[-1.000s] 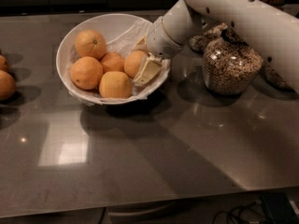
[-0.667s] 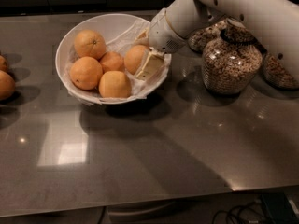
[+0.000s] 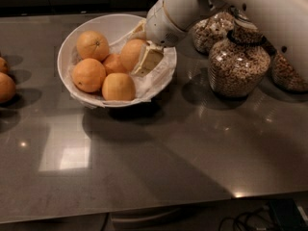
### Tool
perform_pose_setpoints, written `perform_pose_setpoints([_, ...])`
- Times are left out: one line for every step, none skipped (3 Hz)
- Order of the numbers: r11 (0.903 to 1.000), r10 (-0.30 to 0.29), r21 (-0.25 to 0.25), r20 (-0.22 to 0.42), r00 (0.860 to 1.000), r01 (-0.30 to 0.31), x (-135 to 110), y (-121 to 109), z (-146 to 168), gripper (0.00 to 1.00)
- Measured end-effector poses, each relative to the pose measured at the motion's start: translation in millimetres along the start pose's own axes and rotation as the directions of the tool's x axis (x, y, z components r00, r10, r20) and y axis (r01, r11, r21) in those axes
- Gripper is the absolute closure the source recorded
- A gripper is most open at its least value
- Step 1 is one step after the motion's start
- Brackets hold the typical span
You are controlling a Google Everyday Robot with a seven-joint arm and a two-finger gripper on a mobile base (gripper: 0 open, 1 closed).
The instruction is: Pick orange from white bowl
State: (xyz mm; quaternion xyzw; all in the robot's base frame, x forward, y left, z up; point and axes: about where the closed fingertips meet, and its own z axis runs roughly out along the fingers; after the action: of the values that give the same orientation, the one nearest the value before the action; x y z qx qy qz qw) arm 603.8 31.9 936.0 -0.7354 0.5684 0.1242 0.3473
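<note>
The white bowl (image 3: pixel 66 57), lined with crumpled white paper, stands at the back left of the dark counter and holds several oranges. My gripper (image 3: pixel 136 50) reaches into its right side from the upper right. Its cream fingers (image 3: pixel 147 59) are closed on either side of one orange (image 3: pixel 129 53), which sits slightly raised above its neighbours. Other oranges lie at the bowl's back left (image 3: pixel 92 44), left (image 3: pixel 88 74) and front (image 3: pixel 118 87). One more is partly hidden in the middle (image 3: pixel 112 61).
Three glass jars of cereal stand right of the bowl: a large one (image 3: pixel 238 64), one behind it (image 3: pixel 211 30) and one at the right edge (image 3: pixel 288 73). Two loose oranges (image 3: pixel 6 87) lie at the counter's left edge. My white arm (image 3: pixel 250 4) crosses above the jars.
The gripper has moved up and a little left with the orange between its fingers. The orange now sits higher than it did in the bowl.
</note>
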Motion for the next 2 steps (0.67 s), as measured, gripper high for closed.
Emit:
perform_pose_setpoints([0.9942,-0.108,0.001,-0.016,0.994,0.108,-46,-12,-20,1.0])
perform_pose_setpoints([0.9773,-0.211,0.007,-0.036,0.977,0.212,-90,-17,-39,1.0])
